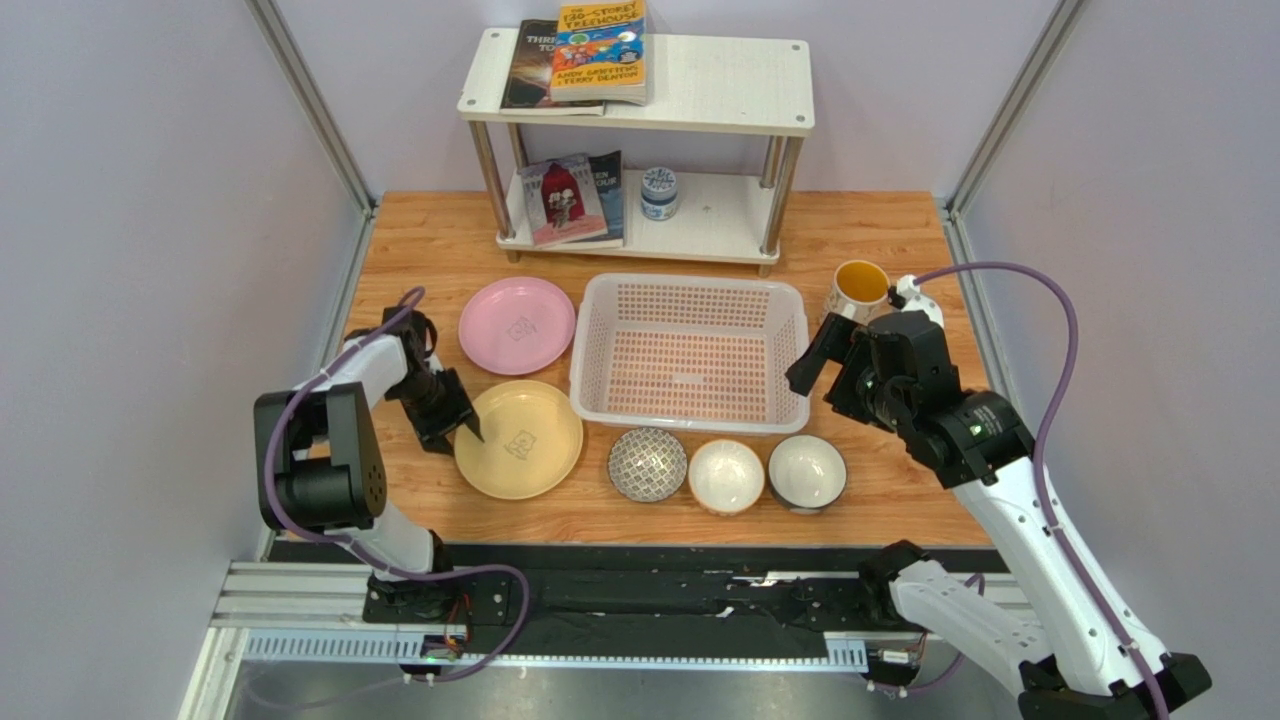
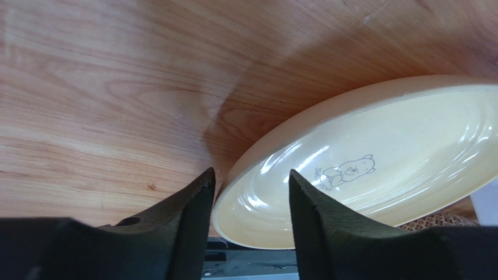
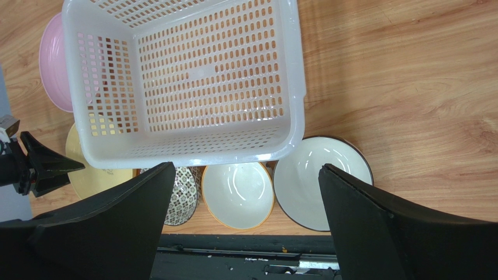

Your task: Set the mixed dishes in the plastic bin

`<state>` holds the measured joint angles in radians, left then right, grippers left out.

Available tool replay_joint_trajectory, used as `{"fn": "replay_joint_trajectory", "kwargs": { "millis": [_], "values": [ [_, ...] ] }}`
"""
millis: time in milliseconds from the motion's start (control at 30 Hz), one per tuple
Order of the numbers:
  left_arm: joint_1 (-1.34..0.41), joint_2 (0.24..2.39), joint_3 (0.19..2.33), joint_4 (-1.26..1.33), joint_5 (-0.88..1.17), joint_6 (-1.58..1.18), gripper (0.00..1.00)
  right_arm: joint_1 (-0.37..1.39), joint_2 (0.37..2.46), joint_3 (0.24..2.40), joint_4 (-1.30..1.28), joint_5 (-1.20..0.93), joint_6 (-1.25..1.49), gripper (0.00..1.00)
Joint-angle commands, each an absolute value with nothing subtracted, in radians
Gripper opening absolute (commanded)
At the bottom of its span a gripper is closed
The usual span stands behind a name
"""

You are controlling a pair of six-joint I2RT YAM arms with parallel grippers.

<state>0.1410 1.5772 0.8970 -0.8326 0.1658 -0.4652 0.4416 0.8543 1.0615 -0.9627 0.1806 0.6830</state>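
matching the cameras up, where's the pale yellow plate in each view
top external: pale yellow plate, left of centre near the front edge.
left wrist: fills the right half, rim between the open jaws.
right wrist: far left, partly behind the plastic bin's corner.
shared landmark: the left gripper at its rim.

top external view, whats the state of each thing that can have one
plastic bin: upright, empty
pink plate: flat on table, bare
pale yellow plate: face up on table
grey patterned bowl: upright, empty
two white bowls: upright, empty
mug: upright
left end effector: open, astride the pale yellow plate's rim
right end effector: open, holding nothing
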Motion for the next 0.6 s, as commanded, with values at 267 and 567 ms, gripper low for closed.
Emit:
{"fn": "replay_joint_trajectory", "kwargs": {
  "millis": [267,567],
  "values": [
    [0.153,1.579,0.932,-0.873,0.193,-0.456,0.0,0.434,0.879,1.089,-0.884,0.167,0.687,1.0],
    [0.153,1.43,0.996,-1.09,0.239,-0.373,0.0,0.434,0.876,1.08,-0.89,0.17,0.679,1.0]
  ]
}}
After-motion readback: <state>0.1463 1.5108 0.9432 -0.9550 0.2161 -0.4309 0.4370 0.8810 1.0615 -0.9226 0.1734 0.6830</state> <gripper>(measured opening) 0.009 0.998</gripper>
